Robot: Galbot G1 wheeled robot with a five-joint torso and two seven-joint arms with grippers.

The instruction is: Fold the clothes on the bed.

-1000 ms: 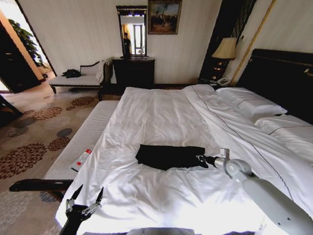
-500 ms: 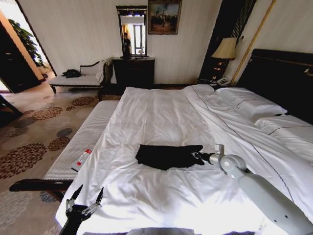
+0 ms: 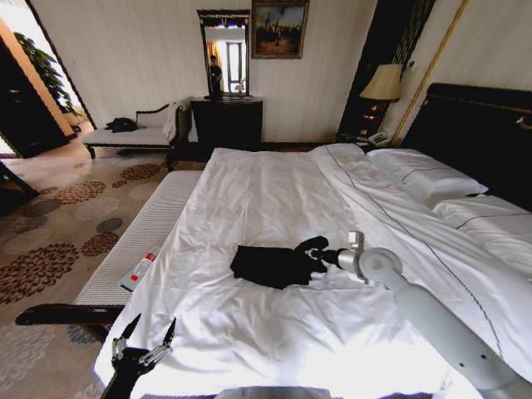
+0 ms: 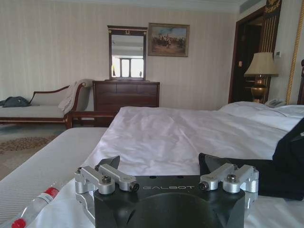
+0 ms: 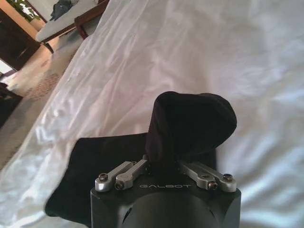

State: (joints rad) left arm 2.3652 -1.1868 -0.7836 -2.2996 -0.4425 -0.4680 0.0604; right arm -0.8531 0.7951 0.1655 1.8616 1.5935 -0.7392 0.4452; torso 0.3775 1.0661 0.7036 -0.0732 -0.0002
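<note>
The bed (image 3: 274, 199) takes up most of the head view, its white sheet wrinkled, with white pillows (image 3: 432, 179) against the dark headboard (image 3: 482, 137) on the right side. A pale cushioned bench (image 3: 137, 241) runs along the bed's left edge and carries a small bottle with a red cap (image 3: 139, 270). The black clothes (image 3: 274, 264) lie near the middle of the bed as a flattened, partly folded bundle. Its right end is raised off the sheet and curled over toward the left. The right gripper (image 3: 320, 254) has its fingers clamped on that raised end; in the right wrist view the dark fabric (image 5: 187, 126) stands up from between the fingers (image 5: 126, 172). The left gripper (image 3: 143, 341) sits low at the bed's near left corner, well apart from the clothes, its fingers spread apart.
</note>
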